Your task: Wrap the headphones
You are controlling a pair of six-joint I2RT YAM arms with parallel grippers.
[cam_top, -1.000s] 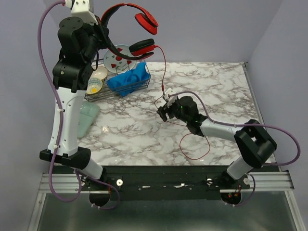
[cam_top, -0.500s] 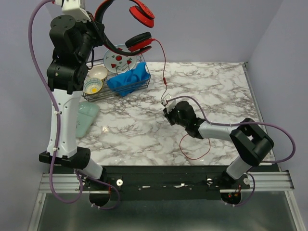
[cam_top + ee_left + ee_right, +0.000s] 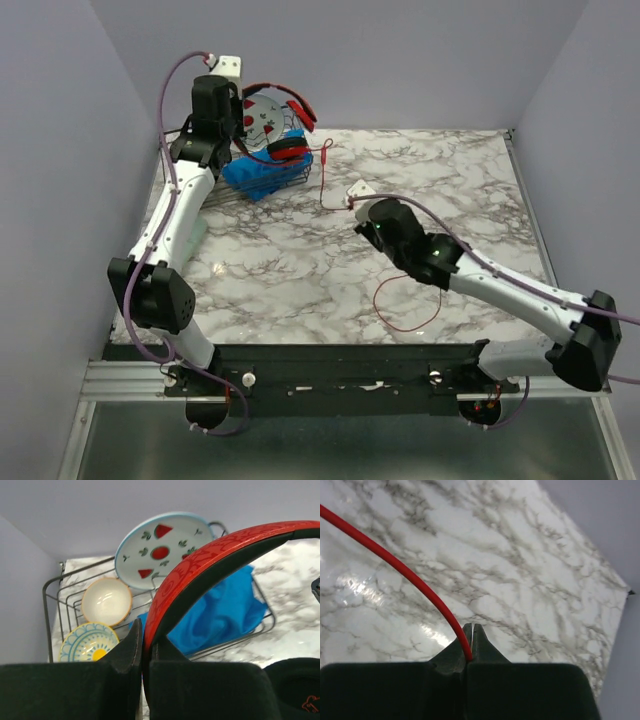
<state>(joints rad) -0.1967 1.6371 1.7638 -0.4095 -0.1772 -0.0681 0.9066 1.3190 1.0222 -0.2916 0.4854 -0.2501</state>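
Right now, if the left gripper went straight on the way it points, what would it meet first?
The left gripper, shut on the headphones, would probably meet the wire rack first, near the plate and blue cloth; depth is unclear.

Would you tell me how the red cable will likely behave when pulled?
Probably floppy: the cable lies in a loose loop on the table. Being thin and smooth-looking, it may slip through the right end effector pinching it.
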